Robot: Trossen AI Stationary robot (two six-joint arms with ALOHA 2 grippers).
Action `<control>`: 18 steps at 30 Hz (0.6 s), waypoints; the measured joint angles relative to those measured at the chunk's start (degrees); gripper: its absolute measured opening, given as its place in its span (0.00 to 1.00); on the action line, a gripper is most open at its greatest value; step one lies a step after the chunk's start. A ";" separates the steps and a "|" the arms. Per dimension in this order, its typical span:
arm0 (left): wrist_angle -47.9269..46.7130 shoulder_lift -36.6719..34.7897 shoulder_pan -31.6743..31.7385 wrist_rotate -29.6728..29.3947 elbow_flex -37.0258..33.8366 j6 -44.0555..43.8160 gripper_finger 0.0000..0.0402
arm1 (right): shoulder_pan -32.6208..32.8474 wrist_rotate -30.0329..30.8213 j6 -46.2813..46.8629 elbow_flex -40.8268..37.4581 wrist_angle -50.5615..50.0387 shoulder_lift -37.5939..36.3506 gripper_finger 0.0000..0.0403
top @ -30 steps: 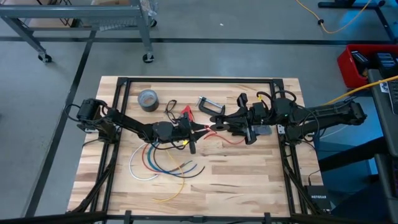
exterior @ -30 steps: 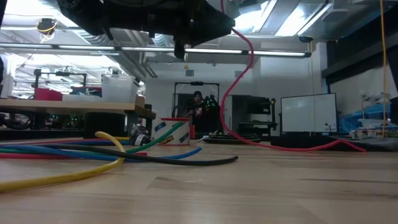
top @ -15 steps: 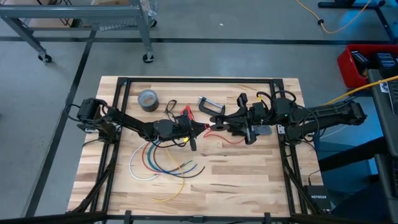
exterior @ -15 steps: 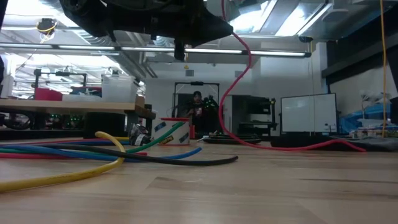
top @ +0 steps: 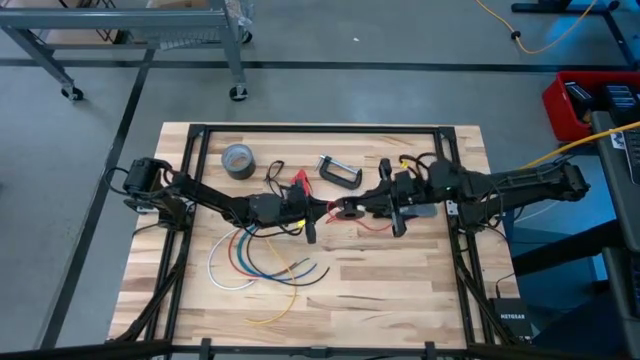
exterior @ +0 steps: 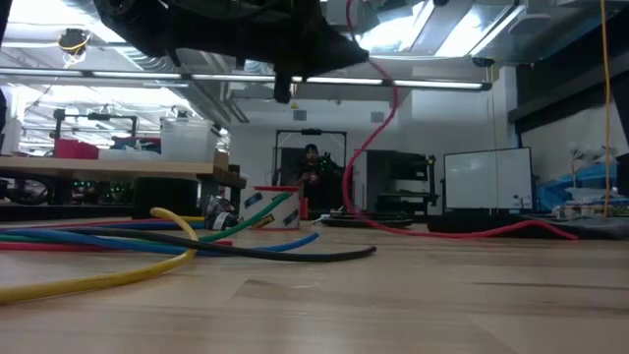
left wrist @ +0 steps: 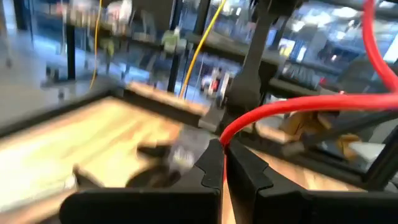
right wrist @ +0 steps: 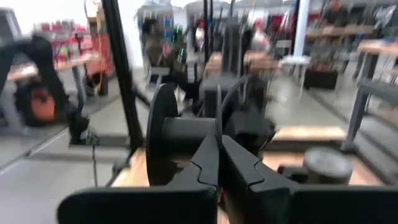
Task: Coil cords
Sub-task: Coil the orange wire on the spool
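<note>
left gripper [left wrist: 222, 163] jaws pinched tight on the thin red wire [left wrist: 292, 107], right gripper [right wrist: 217, 163] jaws clamped on the little round black spool [right wrist: 163, 134] flange, both mid-counter, matte grey tape roll [top: 238, 160] around 10 o'clock, pale wood-plank counter [top: 400, 290]

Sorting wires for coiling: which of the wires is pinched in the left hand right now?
The thin red wire, running up between the shut fingers of the left hand. The fanned white, blue, green and yellow wires lie loose on the wooden table, untouched.
</note>
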 joint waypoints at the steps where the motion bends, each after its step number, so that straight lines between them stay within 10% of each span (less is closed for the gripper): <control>1: -1.78 -0.26 0.00 0.01 0.00 -1.18 0.00 | 0.02 -0.32 0.10 -0.01 -1.73 -0.04 0.01; 18: -22.67 -12.97 1.37 0.95 -0.02 -20.94 0.00 | 0.02 4.21 0.26 -0.04 -20.66 0.11 0.01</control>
